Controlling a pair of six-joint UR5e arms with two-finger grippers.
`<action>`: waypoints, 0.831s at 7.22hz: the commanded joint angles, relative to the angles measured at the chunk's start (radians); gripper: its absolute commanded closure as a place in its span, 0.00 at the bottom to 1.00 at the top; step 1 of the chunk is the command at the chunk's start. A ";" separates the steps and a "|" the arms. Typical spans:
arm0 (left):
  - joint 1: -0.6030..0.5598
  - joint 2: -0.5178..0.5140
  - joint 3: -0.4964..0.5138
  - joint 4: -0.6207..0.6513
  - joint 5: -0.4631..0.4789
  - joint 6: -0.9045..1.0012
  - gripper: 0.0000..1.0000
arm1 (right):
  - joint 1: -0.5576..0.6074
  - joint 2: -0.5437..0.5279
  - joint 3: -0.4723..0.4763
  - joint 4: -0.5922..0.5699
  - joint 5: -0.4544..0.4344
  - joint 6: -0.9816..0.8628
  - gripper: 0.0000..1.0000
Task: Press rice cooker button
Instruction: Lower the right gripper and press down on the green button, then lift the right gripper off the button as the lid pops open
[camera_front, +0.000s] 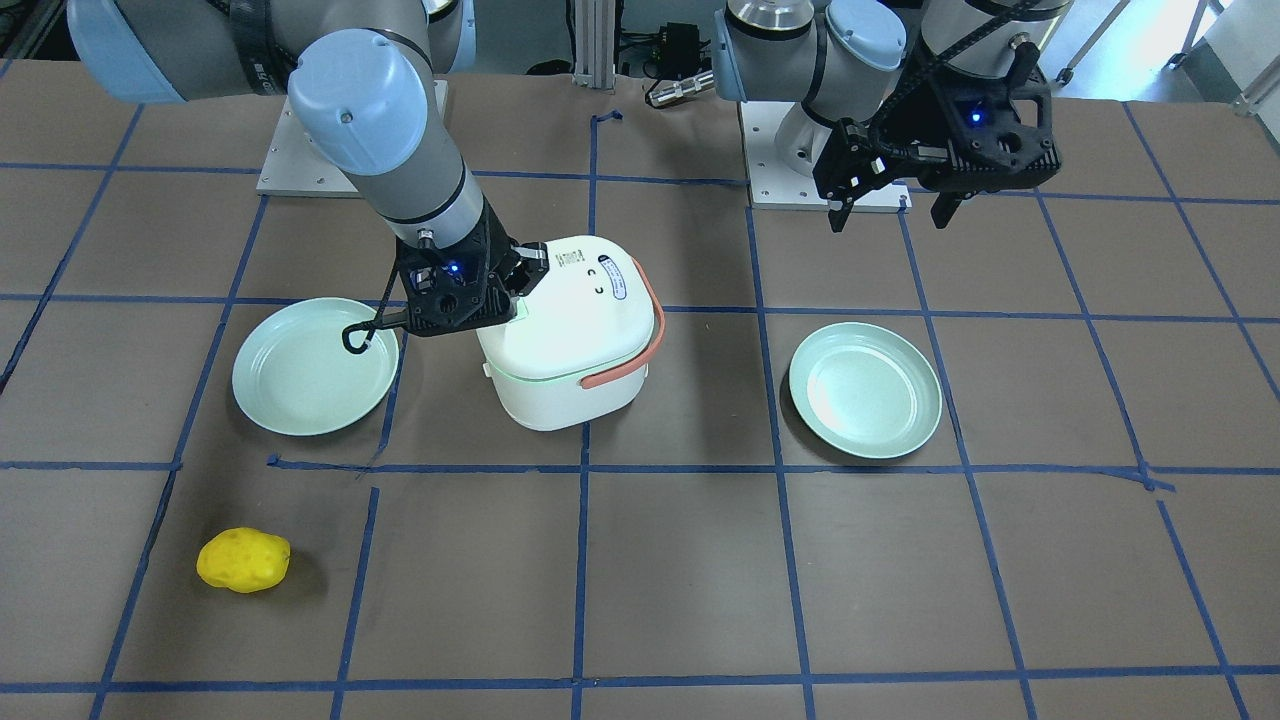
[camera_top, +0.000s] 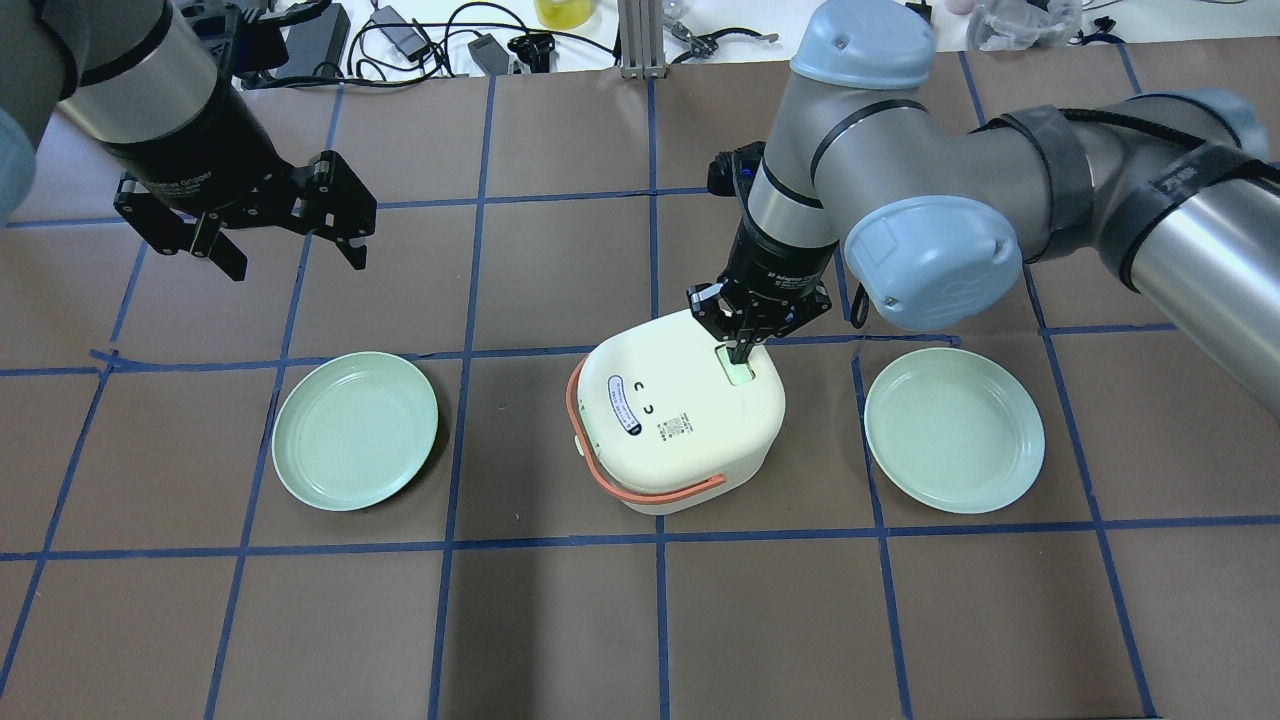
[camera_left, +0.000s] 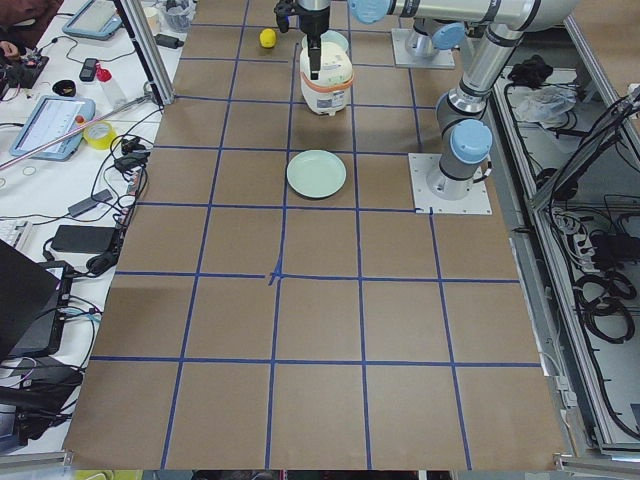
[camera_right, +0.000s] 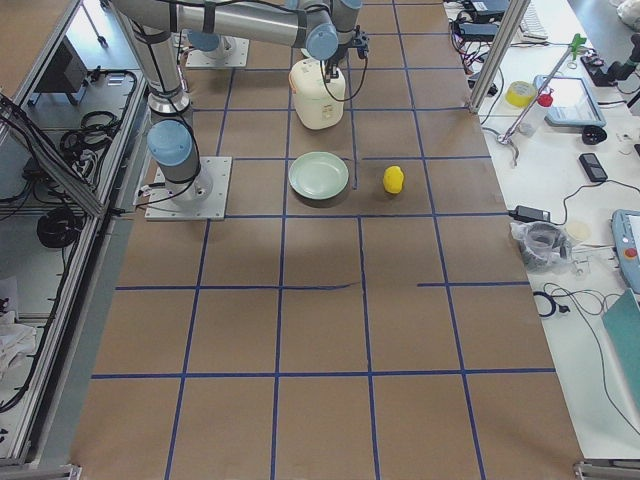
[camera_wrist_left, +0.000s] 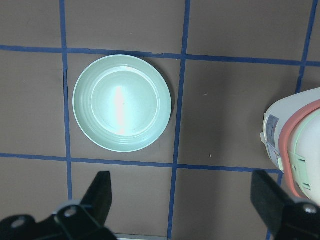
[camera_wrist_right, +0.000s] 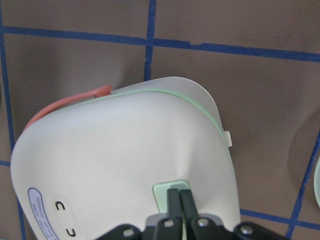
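Note:
The white rice cooker (camera_top: 680, 420) with a coral handle stands at mid-table; it also shows in the front view (camera_front: 570, 340). Its pale green button (camera_wrist_right: 162, 192) sits on the lid's right edge. My right gripper (camera_top: 741, 352) is shut, pointing down, with its fingertips (camera_wrist_right: 175, 200) touching the button (camera_top: 738, 374). My left gripper (camera_top: 295, 262) is open and empty. It hovers high above the table, behind the left plate (camera_top: 355, 430) and well away from the cooker. In the left wrist view, that plate (camera_wrist_left: 122, 102) and the cooker's side (camera_wrist_left: 295, 150) show below.
A second pale green plate (camera_top: 955, 430) lies right of the cooker. A yellow lumpy object (camera_front: 243, 560) lies on the far side of the table on my right. Cables and tools sit beyond the table's far edge.

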 joint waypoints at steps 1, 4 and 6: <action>0.000 0.001 0.000 0.000 0.000 0.000 0.00 | 0.000 -0.017 -0.117 0.127 0.003 0.108 0.73; 0.000 0.001 0.000 0.000 0.000 0.000 0.00 | -0.004 -0.020 -0.296 0.273 0.001 0.157 0.00; 0.000 0.001 0.000 0.000 0.000 0.000 0.00 | -0.021 -0.026 -0.336 0.313 -0.072 0.156 0.00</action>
